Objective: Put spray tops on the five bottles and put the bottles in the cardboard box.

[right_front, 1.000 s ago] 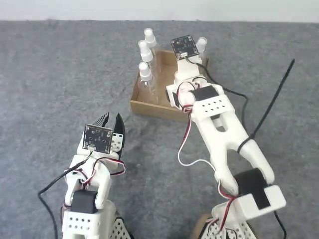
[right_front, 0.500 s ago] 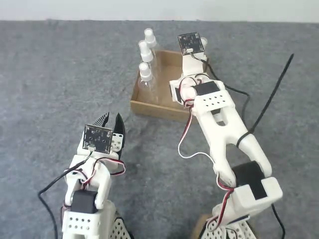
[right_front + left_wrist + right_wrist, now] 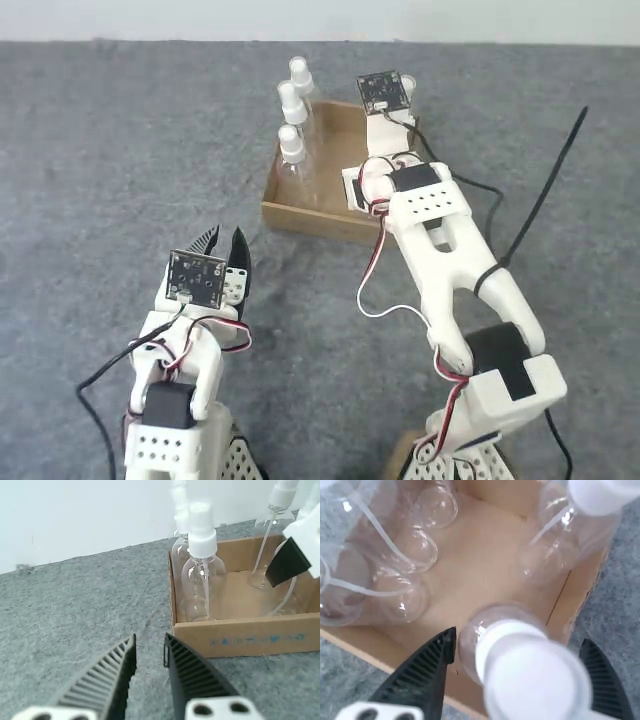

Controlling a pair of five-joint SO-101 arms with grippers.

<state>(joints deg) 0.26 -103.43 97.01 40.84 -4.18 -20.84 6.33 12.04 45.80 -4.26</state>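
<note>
**Clear bottles, white tops, brown box on grey**

The bottles (image 3: pixel 200 580) are clear, and their spray tops (image 3: pixel 201 527) are white. The cardboard box (image 3: pixel 240 637) is tan-brown with faint blue marks. The desk (image 3: pixel 100 150) is mottled grey. The left pincer (image 3: pixel 150 652) and right pincer (image 3: pixel 517 645) are black and ribbed. The arms (image 3: pixel 450 270) are white, with red and white wires (image 3: pixel 362 295).

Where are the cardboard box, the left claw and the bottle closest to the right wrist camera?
cardboard box (image 3: pixel 250 630): left wrist view, near wall's outer face.
left claw (image 3: pixel 150 644): left wrist view, gap between its tips.
closest bottle (image 3: pixel 535 680): right wrist view, its white top.
</note>
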